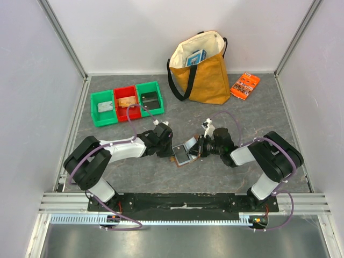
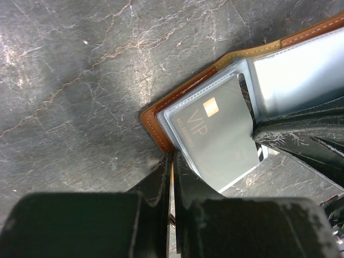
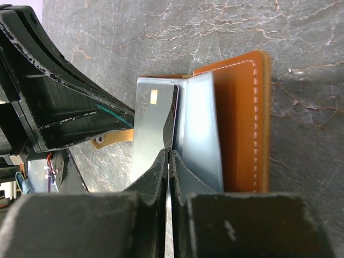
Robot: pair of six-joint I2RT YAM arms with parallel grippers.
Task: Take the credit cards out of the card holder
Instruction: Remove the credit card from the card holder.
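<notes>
Mid-surface (image 2: 80, 80), left tool (image 2: 172, 172) clamped shut on the open card holder (image 3: 242, 118) corner, right tool (image 3: 169, 161) pinched near-closed on the grey credit card (image 2: 220, 134), apparently lying lengthwise toward the right arm.

The dark, veined tabletop (image 2: 80, 80) fills the view from 9 to 12 o'clock. A brown card holder (image 2: 157, 124) lies open, its stitched corner near the centre and its edge running out toward 2 o'clock. Clear sleeves (image 2: 301, 70) line its inside. A grey card (image 2: 220, 134) marked VIP, with a gold chip, sits tilted and partly out of a sleeve. At 6 o'clock the left jaws are pressed together on the holder's lower edge. At 4 o'clock the black right jaws touch the card's right edge.
</notes>
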